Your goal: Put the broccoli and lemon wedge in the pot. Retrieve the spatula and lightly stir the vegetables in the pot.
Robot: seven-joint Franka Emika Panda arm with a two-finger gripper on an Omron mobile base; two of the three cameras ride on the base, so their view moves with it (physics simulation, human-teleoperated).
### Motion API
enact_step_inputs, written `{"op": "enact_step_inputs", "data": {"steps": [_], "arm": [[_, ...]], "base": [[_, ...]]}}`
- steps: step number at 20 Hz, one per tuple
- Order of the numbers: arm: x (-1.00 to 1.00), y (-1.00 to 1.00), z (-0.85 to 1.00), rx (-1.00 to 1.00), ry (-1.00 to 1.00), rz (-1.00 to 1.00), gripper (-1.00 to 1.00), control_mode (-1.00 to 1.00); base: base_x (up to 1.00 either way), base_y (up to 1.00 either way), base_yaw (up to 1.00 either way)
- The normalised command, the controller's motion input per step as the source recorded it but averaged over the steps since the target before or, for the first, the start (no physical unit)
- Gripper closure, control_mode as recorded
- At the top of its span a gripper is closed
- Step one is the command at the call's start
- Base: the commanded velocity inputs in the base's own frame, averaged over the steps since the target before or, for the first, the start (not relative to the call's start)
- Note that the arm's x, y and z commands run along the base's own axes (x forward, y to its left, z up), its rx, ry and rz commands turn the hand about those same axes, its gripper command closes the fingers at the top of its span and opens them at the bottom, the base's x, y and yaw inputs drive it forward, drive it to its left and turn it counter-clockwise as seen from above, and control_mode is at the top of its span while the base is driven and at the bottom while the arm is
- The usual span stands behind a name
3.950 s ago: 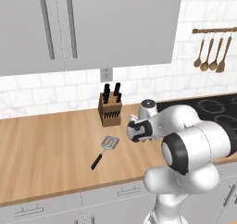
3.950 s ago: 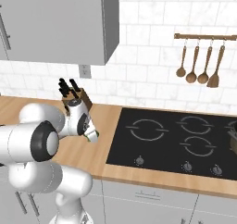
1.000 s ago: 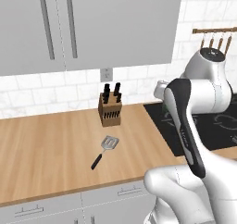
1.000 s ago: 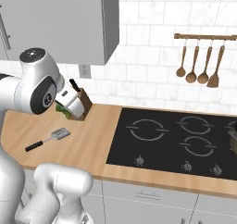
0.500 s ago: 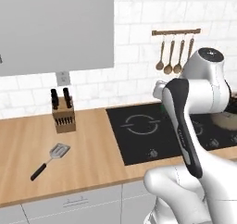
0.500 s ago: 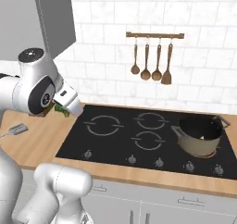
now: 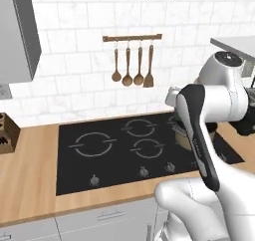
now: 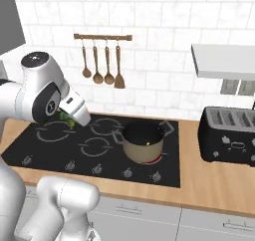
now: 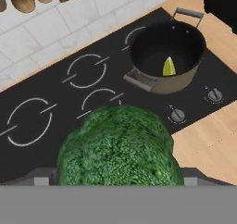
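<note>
The broccoli [image 9: 119,149], a bumpy dark green floret, looms large at the bottom of the hand view, and my gripper [image 9: 119,179] is shut on it. Seen from the right base view, the gripper [image 8: 73,116] holds the broccoli [image 8: 66,117] above the hob's left burners. Off to the right of the held floret, the beige pot [image 8: 143,143] with a dark rim stands on the right-hand burner. Inside the pot [image 9: 166,56] lies the yellow-green lemon wedge [image 9: 169,67]. From the left base view my arm hides most of the pot [image 7: 182,135]. The spatula is out of view.
The black hob [image 8: 94,148] is set into the wooden counter [image 8: 209,180]. Brown wooden utensils [image 8: 102,60] hang on a wall rail. A black toaster [image 8: 230,135] stands at the right under a grey shelf [image 8: 221,58]. The knife block [image 7: 6,133] is at the far left.
The base has driven right along the counter, so the spatula slid out of the views and the toaster came in. The broccoli stays in the gripper.
</note>
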Motion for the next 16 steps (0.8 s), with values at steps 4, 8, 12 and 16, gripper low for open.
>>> {"op": "enact_step_inputs", "data": {"steps": [4, 8, 12, 16], "arm": [[0.0, 0.0, 0.0, 0.0, 0.0, 0.0, 1.0, 1.0], [0.58, -0.37, -0.1, 0.04, 0.0, 0.14, 1.0, -1.0], [0.68, -0.73, -0.42, 0.08, 0.12, 0.14, 1.0, -1.0], [0.87, -0.5, -0.56, 0.04, 0.31, 0.02, 1.0, -1.0]], "base": [[0.58, -1.0, 0.02], [0.19, -0.23, 0.02], [0.0, 0.0, 0.0], [0.0, 0.0, 0.0]]}}
